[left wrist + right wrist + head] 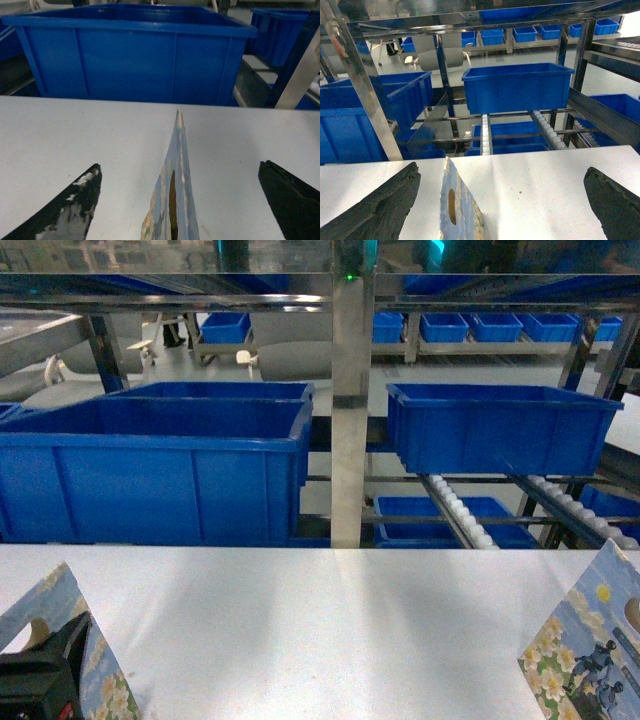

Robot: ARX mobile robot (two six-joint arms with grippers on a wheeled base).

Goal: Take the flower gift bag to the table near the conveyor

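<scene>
Two flower gift bags stand upright on the white table (320, 620). One bag (55, 635) is at the near left, the other (590, 645) at the near right. My left gripper (180, 166) is open, and the left bag's thin top edge (177, 200) rises midway between its fingers without touching them. My right gripper (501, 170) is also open. The right bag (457, 210), with its oval handle hole, stands inside the gap close to the left finger (385, 200). The conveyor (460, 510), a steel rack with white rollers, runs just beyond the table's far edge.
Large blue bins (150, 470) (500, 425) sit on the rack behind the table, the left one close to the table's far edge. A steel upright (350, 400) stands between them. More blue bins (500, 328) line the background.
</scene>
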